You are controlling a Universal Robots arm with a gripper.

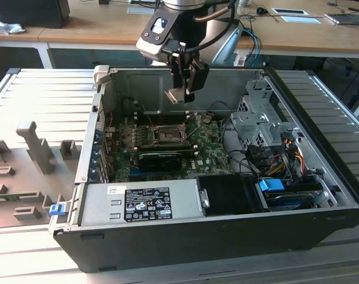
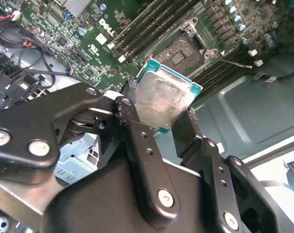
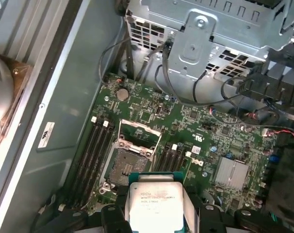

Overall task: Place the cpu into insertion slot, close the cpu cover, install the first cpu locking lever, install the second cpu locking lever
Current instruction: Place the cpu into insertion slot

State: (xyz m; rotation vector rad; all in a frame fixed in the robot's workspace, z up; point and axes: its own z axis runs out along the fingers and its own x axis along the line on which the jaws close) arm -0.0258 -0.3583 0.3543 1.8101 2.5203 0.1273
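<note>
Overhead — pincer point(image 2: 160, 109) around cpu point(image 2: 162, 94), above insertion slot point(image 2: 182, 50)

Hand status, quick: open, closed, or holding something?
The hand is closed on the cpu, which is up in the air and not yet in the insertion slot.

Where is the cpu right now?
In both wrist views the cpu is gripped in the claw, hanging above the motherboard near the open insertion slot, not yet seated.
</note>
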